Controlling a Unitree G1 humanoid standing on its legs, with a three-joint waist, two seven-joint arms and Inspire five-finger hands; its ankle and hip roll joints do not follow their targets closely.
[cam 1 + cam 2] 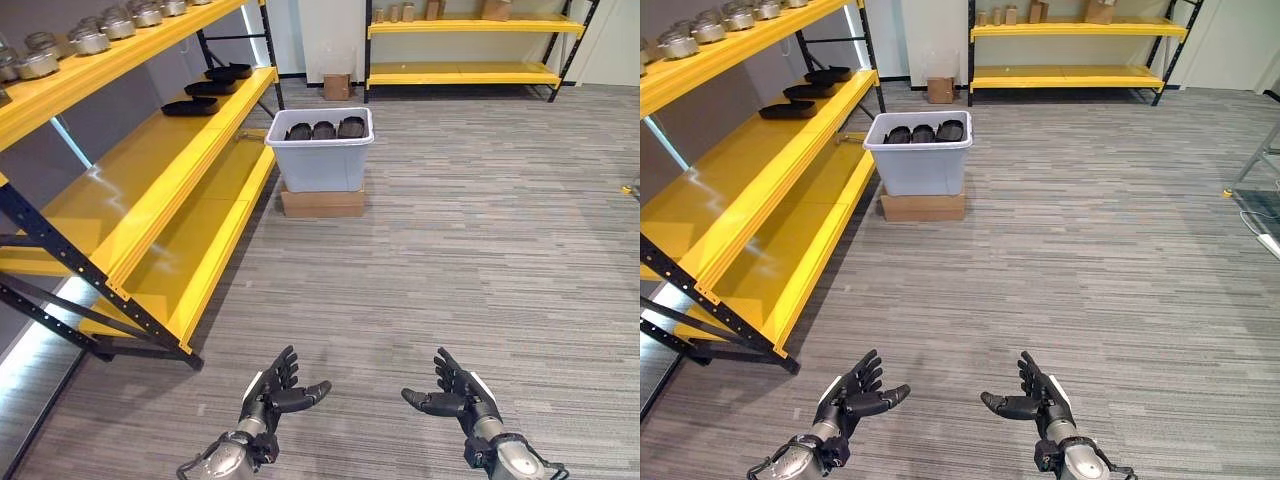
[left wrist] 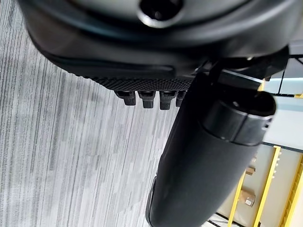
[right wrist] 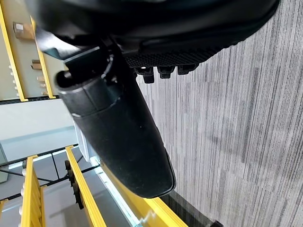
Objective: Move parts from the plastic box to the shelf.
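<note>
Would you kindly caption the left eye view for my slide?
Both open hands, left and right, wait far from the plastic box of dark parts.

A flat brown cardboard box lies on the grey striped carpet floor. A second yellow metal rack stands along the far wall; small brown cardboard boxes and little jars sit along a middle level. A small brown carton rests on the floor just beside that rack's left end.
</note>
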